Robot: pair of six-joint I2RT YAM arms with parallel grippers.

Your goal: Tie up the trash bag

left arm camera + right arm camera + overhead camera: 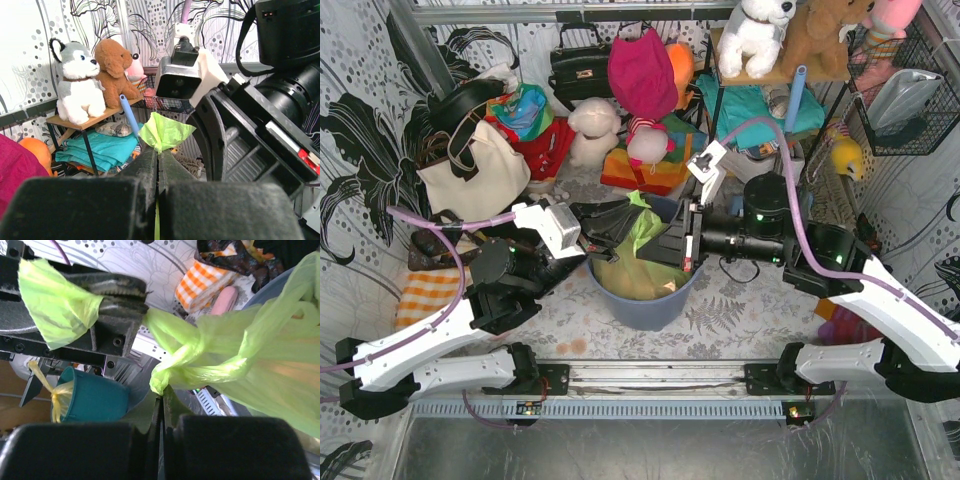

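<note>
Thin translucent light-green plastic of trash bag [240, 355], creased, faint sheen. My left gripper [158, 162], my right gripper [161, 407]: matt black fingers, grainy surface. Smooth, dull blue-grey plastic on bin [655, 308]. Fuzzy plush cloth on husky toy [80, 87]. Slightly glossy white plastic on my arm shell [425, 348]. Bare metal base rail [660, 375].

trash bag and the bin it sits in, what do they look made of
Trash bag: thin light-green plastic film, slightly glossy. It is translucent, crinkles into fine folds and twists into a tight knot. Bin: probably moulded plastic, matte blue-grey. Its wall looks smooth, rigid and evenly coloured, though this view cannot rule out painted metal.
</note>
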